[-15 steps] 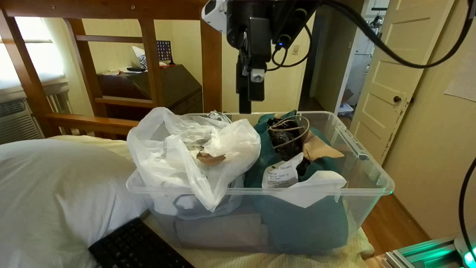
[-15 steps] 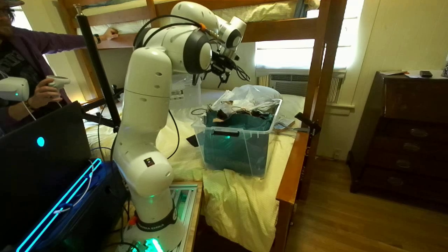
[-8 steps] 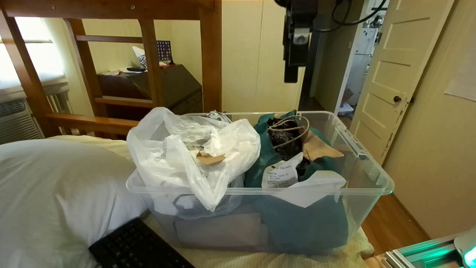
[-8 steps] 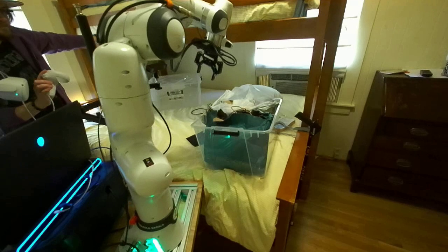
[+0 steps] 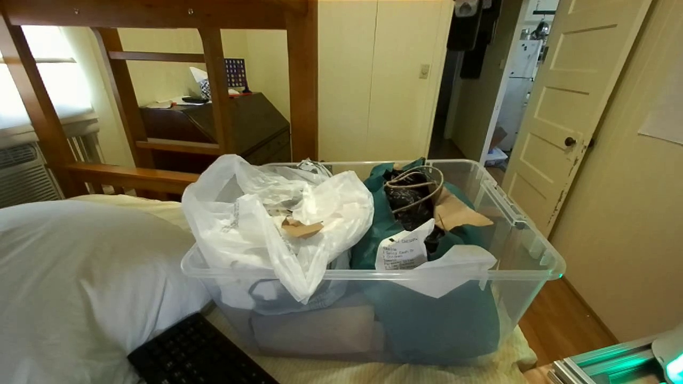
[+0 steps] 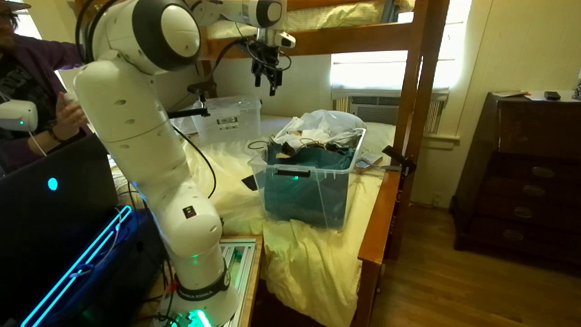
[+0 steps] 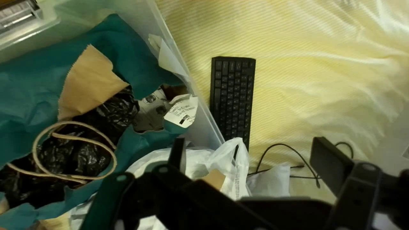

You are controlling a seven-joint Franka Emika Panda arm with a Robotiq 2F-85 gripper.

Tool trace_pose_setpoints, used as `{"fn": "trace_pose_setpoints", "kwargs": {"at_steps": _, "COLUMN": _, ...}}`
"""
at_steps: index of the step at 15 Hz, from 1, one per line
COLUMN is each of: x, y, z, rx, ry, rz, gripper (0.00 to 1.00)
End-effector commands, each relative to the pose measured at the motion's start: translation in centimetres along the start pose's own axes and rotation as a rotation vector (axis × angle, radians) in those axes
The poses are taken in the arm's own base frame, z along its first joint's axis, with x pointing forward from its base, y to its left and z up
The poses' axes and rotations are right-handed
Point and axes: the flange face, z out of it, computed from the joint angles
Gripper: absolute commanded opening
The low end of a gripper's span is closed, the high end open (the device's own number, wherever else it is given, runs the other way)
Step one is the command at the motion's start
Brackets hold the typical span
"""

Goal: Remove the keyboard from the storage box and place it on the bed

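Black two-fingered gripper (image 7: 251,153) hangs with its fingers spread wide, well above the rumpled, pale-yellow-sheeted bed (image 7: 303,89). Long, flat, dark-keyed black keyboard (image 7: 232,97) lies on that bed, below the gripper and beyond the gap between its fingertips in the wrist view. Clear rectangular plastic storage box (image 5: 525,274), lower than the gripper and to its left in the wrist view, stands just beside the keyboard, holding teal material (image 7: 28,95) and a crumpled white plastic bag (image 5: 341,208).
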Motion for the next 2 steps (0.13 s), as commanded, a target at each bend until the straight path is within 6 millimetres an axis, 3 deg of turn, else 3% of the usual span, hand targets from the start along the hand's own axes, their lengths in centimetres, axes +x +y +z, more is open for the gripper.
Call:
{"fn": "trace_pose_setpoints", "kwargs": {"at_steps": 1, "x": -0.28, "y": 0.15, "z": -0.35, "rx": -0.013, "ry": 0.012, "rz": 0.025, "gripper": 1.0}}
{"fn": "trace_pose_setpoints", "kwargs": {"at_steps": 2, "x": -0.49, "y": 0.24, "z": -0.52, "rx": -0.018, "ry": 0.02, "rz": 0.04, "gripper": 1.0}}
